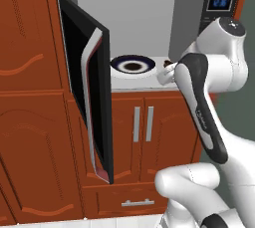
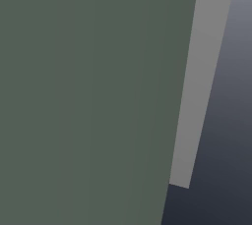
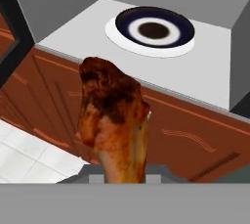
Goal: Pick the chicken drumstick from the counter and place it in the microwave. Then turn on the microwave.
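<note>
While the pincer (image 3: pixel 124 176) clamps the chicken drumstick (image 3: pixel 114 120) by its lower end, we see the meat rising upright from between the jaws, in the air before the open microwave (image 1: pixel 144 28). Beyond it, a dark-rimmed plate (image 3: pixel 155 30) lies on the microwave's pale floor, door (image 1: pixel 89 97) swung wide.

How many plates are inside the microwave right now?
1. A single dark-rimmed plate sits on the floor of the open microwave, left of the pincer holding the chicken drumstick. The arm hides the cavity's right side.
</note>
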Available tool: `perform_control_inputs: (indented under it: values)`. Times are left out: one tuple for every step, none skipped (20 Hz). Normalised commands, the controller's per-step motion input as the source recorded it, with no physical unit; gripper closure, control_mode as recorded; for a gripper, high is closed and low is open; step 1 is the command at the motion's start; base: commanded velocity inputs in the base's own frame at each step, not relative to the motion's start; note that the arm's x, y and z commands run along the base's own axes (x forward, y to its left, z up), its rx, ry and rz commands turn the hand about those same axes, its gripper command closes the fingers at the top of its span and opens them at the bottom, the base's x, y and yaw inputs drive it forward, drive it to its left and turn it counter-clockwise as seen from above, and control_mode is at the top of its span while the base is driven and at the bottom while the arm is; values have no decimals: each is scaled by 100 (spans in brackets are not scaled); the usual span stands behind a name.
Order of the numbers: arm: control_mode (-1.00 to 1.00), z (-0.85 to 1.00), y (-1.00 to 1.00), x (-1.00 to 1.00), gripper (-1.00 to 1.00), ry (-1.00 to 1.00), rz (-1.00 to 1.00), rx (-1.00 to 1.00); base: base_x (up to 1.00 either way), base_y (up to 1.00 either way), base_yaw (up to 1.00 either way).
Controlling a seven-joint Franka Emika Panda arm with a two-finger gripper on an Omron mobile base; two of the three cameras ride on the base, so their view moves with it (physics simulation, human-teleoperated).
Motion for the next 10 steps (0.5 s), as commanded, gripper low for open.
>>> perform_control_inputs:
  values:
    - [-100, 0, 14, 61, 100, 0, 0, -6, 0, 0, 0]
    - [-100, 0, 16, 74, 100, 0, 0, -7, 0, 0, 0]
    - [-100, 0, 1, 71, 100, 0, 0, -4, 0, 0, 0]
    - [-100, 0, 0, 86, 100, 0, 0, -4, 0, 0, 0]
    - [-100, 0, 0, 79, 100, 0, 0, -3, 0, 0, 0]
    - [-100, 0, 0, 79, 100, 0, 0, -3, 0, 0, 0]
    - [-100, 0, 0, 79, 100, 0, 0, -2, 0, 0, 0]
    - [-100, 0, 0, 70, 100, 0, 1, 0, 0, 0, 0]
    - [-100, 0, -5, 64, 100, 0, 3, 0, 0, 0, 0]
    - [-100, -2, 0, 69, 100, 0, 3, -1, 0, 0, 0]
